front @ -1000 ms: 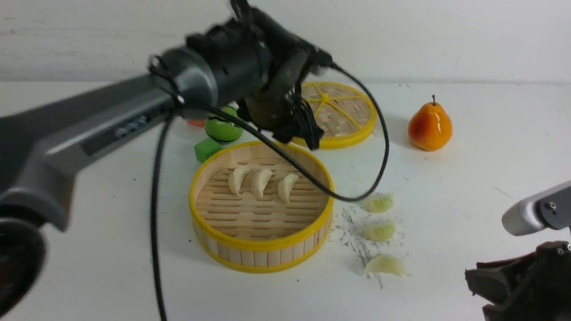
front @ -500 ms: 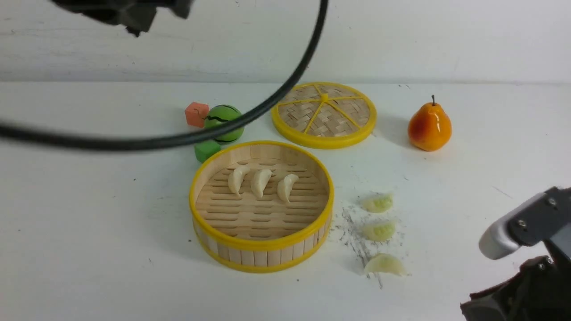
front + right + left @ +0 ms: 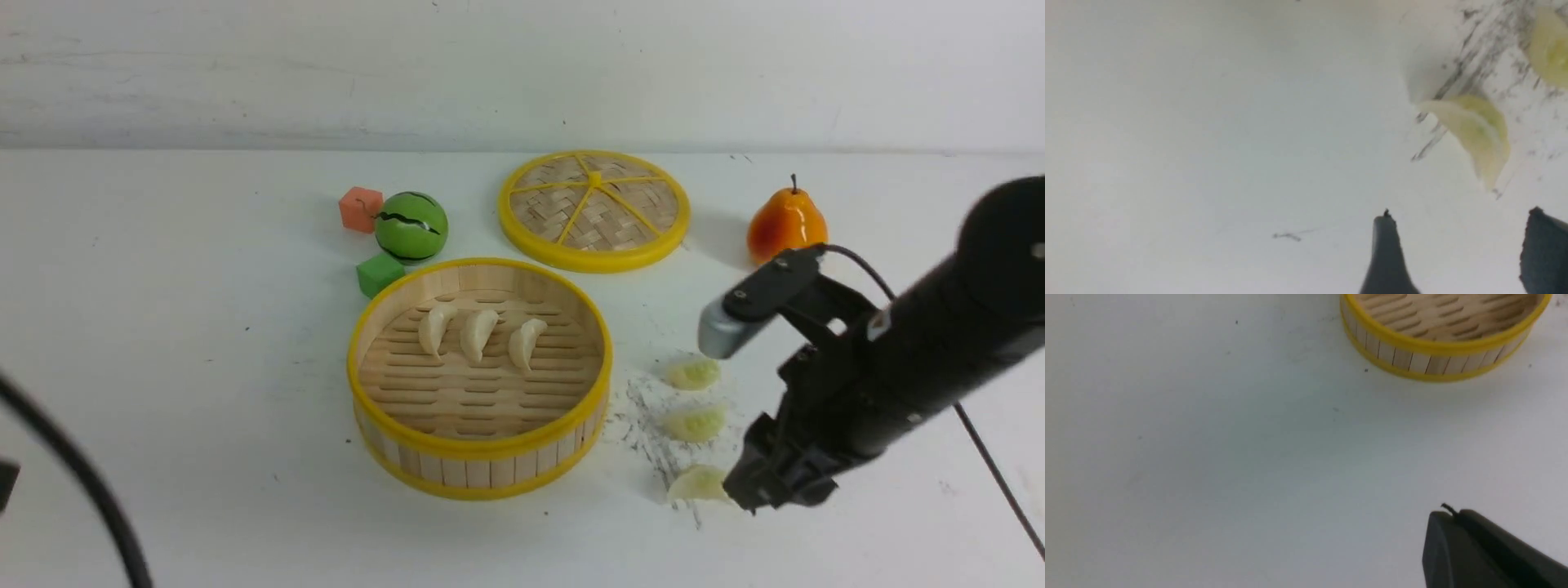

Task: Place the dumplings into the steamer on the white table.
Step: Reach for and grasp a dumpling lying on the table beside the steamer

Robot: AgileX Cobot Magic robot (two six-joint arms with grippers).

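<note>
Three cream-white dumplings [image 3: 478, 333] already inside the steamer [image 3: 479, 445], side by side on the far half of its slatted floor. Three green dumplings [image 3: 694, 423] not yet in: on the white table [image 3: 204, 367] just right of the steamer, in a row running from mid-table toward the near edge, over a patch of grey scratch marks [image 3: 645, 445]. Nearest green dumpling [image 3: 698, 483], last of the row on the near-edge side, flat on the table, long axis roughly parallel to the near edge.

Right gripper [image 3: 771, 496] low at that dumpling's right end, fingers [image 3: 1386, 253] spread wide, nothing between them. In the right wrist view, nearest green dumpling [image 3: 1474, 130] ahead of the tips and apart from them, not yet inside the gap, set aslant to the line between the fingers. Probably needed next: a short advance toward the steamer side to bracket the crescent across its narrow width, likely with some wrist turn. Risk with a close along the long axis: slip off the tapered ends.

Left gripper [image 3: 1447, 526] pressed shut, holding nothing, back over bare table toward the near left corner; clearly the farther of the two. Right arm the natural one for this pick.

Further out, toward the far edge: woven lid [image 3: 593, 210], pear [image 3: 786, 224], striped green ball [image 3: 411, 226] with an orange cube [image 3: 360, 209] and a green cube [image 3: 379, 273] beside it, all well apart from the row.
</note>
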